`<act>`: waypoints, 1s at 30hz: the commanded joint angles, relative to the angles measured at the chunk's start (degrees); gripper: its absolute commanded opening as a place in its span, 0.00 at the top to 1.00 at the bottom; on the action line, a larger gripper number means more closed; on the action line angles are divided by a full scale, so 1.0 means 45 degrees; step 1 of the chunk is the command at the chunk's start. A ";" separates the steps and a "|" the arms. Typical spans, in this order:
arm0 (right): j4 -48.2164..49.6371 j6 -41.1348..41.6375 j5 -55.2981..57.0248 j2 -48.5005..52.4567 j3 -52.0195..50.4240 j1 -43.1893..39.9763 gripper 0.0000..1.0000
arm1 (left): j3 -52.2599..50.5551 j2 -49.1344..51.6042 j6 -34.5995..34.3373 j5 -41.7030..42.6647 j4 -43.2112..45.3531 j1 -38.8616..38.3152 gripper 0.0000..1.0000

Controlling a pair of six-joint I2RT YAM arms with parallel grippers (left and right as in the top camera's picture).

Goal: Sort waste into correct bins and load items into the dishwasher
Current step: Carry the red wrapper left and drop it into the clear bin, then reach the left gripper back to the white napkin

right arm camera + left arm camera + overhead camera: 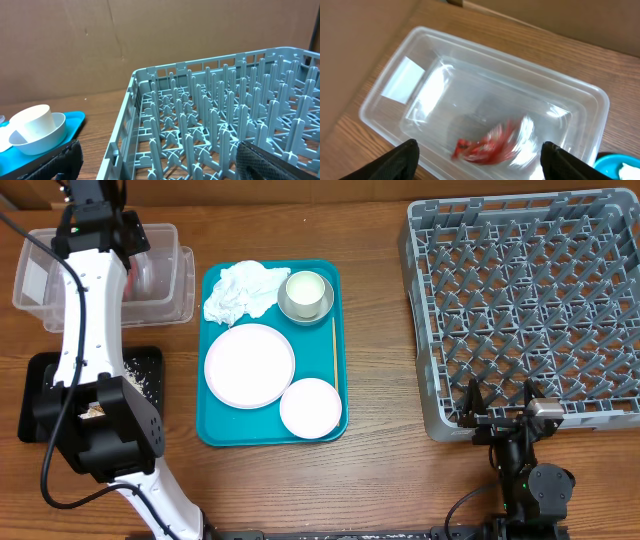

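The left gripper (479,146) hung over the clear tub (510,57) at the far left of the tabletop (380,470), its fingers (402,157) wide apart and holding nothing; below them, inside the tub, was the red wrapper (487,145), free of both fingers; it was blurred, so it perhaps lay on the floor of the tub, but I cannot tell this for sure. The black tray (40,375) stood just in front of the tub, with whitish crumbs (140,370) in it, partly hidden under the left arm. On the teal tray (215,430) were the crumpled napkin (240,292), the white cup (305,286) standing in the bowl (290,310), the large plate (249,365), the small plate (311,408) and a thin wooden stick (333,345) along the right edge. The dish rack (530,300) stood at the right, with no dishes in it; the right gripper (500,398) waited at its near edge, fingers spread apart, holding nothing.
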 commanded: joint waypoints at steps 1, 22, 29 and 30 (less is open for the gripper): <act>0.0044 0.0097 0.0068 -0.0126 -0.0131 -0.0063 0.00 | 0.0141 0.0204 -0.0214 0.1428 -0.0155 -0.0015 0.20; 0.0044 0.0097 0.0068 -0.0126 -0.0131 -0.0063 0.00 | 0.0039 0.1311 -0.0112 0.5659 -0.2399 -0.3157 0.37; 0.0044 0.0097 0.0068 -0.0126 -0.0131 -0.0063 0.00 | 0.0039 0.2856 -0.0121 0.3939 -0.2482 -0.3565 0.43; 0.0044 0.0097 0.0063 -0.0126 -0.0131 -0.0063 0.00 | 0.0039 0.3002 -0.0136 0.3521 -0.2555 -0.3565 0.43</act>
